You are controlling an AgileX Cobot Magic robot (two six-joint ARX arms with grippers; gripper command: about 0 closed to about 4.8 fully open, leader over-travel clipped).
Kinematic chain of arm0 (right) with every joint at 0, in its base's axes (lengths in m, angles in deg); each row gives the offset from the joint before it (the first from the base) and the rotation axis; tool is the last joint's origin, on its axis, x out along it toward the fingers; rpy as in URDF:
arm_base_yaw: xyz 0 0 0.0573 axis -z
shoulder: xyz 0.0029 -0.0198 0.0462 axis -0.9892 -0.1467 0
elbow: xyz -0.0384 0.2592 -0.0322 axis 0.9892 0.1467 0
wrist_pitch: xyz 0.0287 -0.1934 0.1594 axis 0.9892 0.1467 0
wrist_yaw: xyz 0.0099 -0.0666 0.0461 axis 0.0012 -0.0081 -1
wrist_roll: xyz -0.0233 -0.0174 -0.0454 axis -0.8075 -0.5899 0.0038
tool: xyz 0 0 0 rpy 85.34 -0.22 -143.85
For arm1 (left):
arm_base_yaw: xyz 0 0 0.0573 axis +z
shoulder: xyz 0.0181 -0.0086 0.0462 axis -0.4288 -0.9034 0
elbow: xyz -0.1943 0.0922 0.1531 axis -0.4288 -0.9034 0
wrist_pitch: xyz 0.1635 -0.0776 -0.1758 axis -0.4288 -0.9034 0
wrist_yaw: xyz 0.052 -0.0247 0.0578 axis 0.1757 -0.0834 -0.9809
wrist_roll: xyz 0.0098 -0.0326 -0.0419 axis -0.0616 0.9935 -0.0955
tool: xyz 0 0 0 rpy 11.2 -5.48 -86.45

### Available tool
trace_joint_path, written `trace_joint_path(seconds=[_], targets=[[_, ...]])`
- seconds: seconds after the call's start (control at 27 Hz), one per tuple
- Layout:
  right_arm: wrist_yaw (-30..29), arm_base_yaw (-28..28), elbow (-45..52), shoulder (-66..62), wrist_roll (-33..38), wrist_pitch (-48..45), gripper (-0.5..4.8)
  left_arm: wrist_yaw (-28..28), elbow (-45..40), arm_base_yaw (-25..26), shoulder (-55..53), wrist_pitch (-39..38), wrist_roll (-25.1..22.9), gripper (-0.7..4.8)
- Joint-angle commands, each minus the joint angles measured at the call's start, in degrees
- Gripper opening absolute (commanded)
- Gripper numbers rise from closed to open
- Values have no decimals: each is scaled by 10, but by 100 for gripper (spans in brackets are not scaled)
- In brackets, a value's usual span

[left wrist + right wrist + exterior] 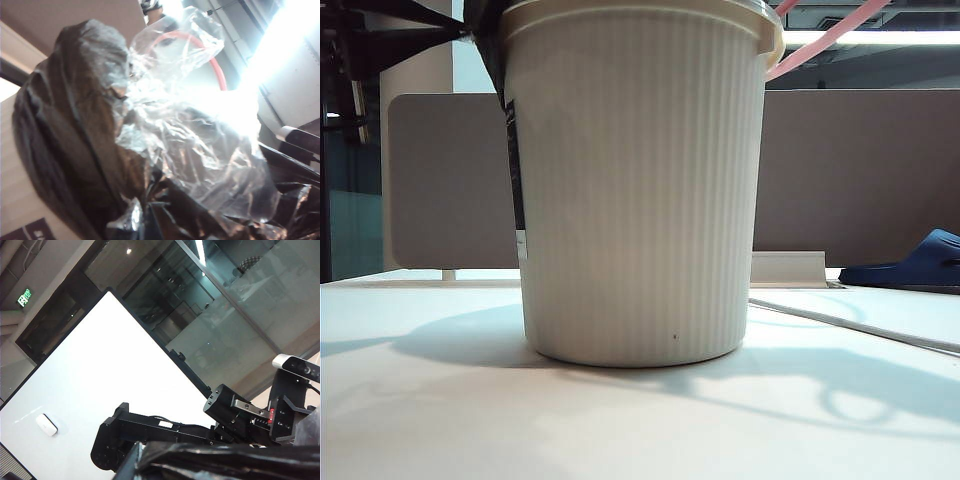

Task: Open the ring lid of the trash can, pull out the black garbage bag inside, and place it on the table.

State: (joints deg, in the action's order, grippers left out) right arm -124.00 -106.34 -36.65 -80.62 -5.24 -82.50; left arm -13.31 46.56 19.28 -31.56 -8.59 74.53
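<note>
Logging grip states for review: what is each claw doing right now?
Left claw: in frame, closed; the black garbage bag fills its view, hold unconfirmed.
Right claw: out of frame, closed; hold unconfirmed.

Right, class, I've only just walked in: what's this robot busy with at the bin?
A cream trash can stands on the white table. The pink ring lid is tilted up off the rim. The left wrist view is filled with crinkled black garbage bag, apparently bunched at the left gripper. The bag also lies close under the right wrist camera. The left gripper's fingers show.
</note>
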Motion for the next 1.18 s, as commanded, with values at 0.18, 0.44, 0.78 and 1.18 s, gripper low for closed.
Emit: trace_joint_path(seconds=[0.18,0.44,0.78,1.18], targets=[[-4,-1,-3,2,0,-10,-5,-11,2,0,2,27,9,-6],[-14,-1,-3,3,0,-10,-5,-10,3,0,2,34,10,-5],[-21,-1,-3,3,4,-10,-5,-1,2,13,2,-42,10,122],[-9,-8,-3,3,31,-15,-5,-11,2,12,2,-53,15,189]])
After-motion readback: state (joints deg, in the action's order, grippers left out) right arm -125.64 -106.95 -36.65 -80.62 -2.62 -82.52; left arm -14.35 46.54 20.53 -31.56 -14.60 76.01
